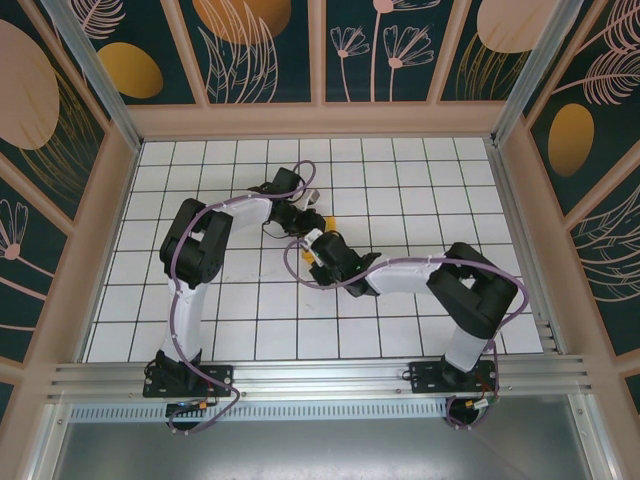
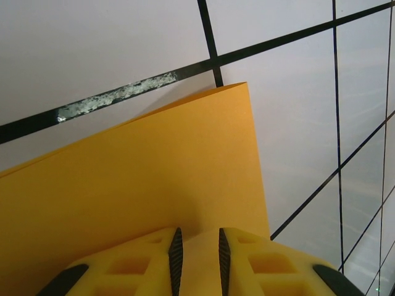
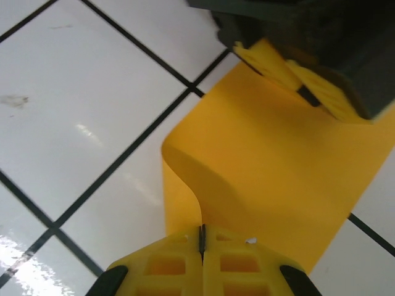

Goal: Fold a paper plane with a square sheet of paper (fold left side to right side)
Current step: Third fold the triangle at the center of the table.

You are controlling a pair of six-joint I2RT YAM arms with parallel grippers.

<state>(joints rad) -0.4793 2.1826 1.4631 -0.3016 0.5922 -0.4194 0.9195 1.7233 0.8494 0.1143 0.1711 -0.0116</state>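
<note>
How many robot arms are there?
2. The left arm stands on the left of the table, the right arm on the right. Both reach to the middle, where the orange-yellow sheet of paper is.

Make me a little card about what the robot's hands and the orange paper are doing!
paper: one orange-yellow sheet of paper, bent, not lying flat
right gripper: shut, pinching an edge of the sheet that curls up off the table
left gripper: jaws a little apart at the opposite edge of the sheet; cannot tell if it grips
table: white tiles with dark lines
fold: not yet pressed flat
</note>
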